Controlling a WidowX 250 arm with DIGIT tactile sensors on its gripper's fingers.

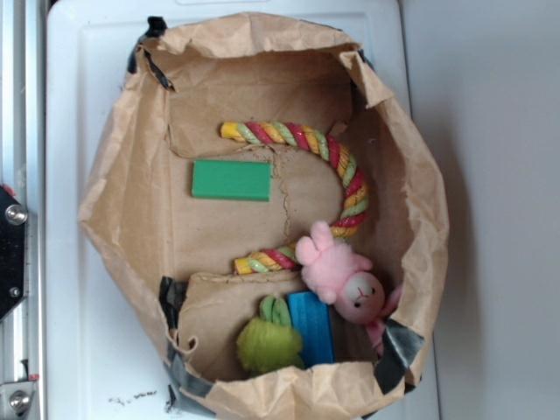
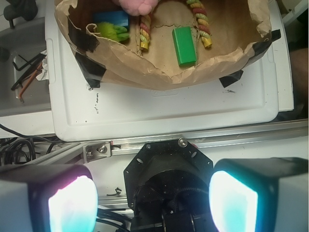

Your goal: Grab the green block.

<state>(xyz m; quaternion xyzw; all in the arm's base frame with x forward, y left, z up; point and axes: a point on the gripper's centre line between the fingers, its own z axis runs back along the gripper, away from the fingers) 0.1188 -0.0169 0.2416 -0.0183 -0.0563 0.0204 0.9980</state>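
Your tool (image 2: 152, 198) sits well short of the flat, smooth green rectangular block (image 2: 185, 45), pads spread apart and empty.
The block lies flat on the floor of the crumpled brown paper bag (image 1: 131, 184), just beside the multicoloured rope toy (image 1: 346, 166); from the wrist view it is ahead and slightly right, long axis pointing away from you.

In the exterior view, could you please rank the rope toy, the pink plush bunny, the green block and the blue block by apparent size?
1. Rope toy, largest.
2. Pink plush bunny.
3. Green block.
4. Blue block, though it is partly hidden by the bunny and the yellow-green plush, so it may match the green block.
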